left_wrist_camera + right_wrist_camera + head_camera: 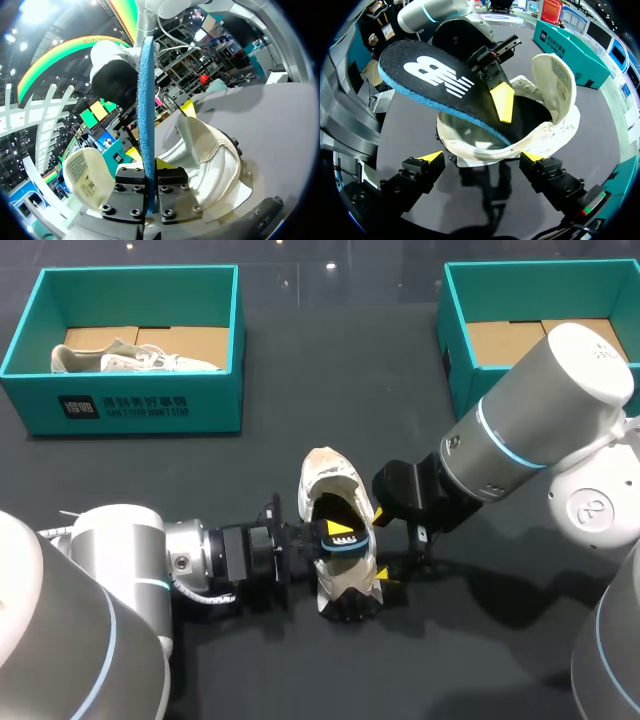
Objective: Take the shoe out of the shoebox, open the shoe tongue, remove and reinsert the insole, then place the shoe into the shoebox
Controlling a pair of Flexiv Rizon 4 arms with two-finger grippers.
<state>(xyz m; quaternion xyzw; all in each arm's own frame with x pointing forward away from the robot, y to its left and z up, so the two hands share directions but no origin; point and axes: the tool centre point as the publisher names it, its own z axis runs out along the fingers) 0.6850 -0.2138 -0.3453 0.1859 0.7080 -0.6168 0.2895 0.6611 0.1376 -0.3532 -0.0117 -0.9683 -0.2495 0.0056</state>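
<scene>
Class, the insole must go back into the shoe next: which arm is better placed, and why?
Left. Its fingers clamp the insole, whose lower end dips into the open shoe. The right arm only stands beside the shoe.

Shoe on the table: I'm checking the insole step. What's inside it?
One end of the black insole, held by the left gripper, dips into the shoe; the rest sticks out. The shoe's floor beneath it is bare.

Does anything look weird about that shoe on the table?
Yes. The black insole juts at a slant out of the white shoe, pinched by the left hand, and the tongue is folded right back. Nothing looks damaged.
</scene>
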